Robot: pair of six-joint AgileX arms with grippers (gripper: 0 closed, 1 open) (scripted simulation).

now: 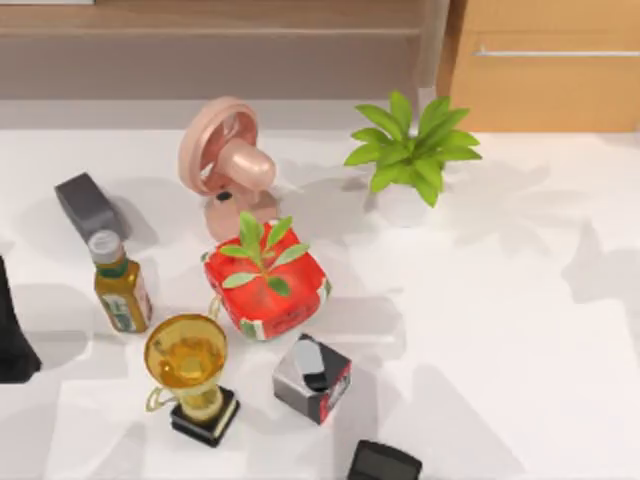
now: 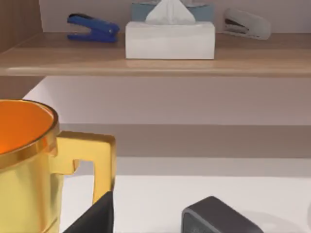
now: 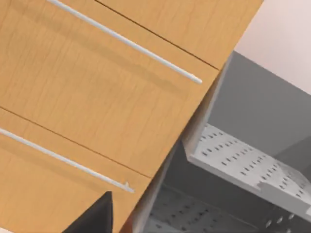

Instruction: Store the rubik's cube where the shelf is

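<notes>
The rubik's cube is out of view. The shelf (image 1: 210, 18) runs along the back left of the table as a long light-brown board over a darker recess (image 1: 210, 66). In the left wrist view the shelf board (image 2: 160, 65) carries a blue stapler (image 2: 92, 27), a white tissue box (image 2: 170, 39) and a grey stapler (image 2: 247, 23). My left arm (image 1: 12, 335) sits at the table's left edge, and a dark part of its gripper (image 2: 95, 218) shows beside the gold trophy (image 2: 29, 165). A dark part of my right gripper (image 3: 95, 217) faces the drawer cabinet (image 3: 87, 87).
On the table stand a pink fan (image 1: 228, 160), a green plant (image 1: 412, 148), a dark grey box (image 1: 85, 205), a tea bottle (image 1: 120, 285), a red pot with a sprout (image 1: 265, 280), the gold trophy (image 1: 188, 375), a black, silver and red box (image 1: 313, 378) and a dark flat object (image 1: 385, 462). The drawer cabinet (image 1: 545, 65) stands at back right.
</notes>
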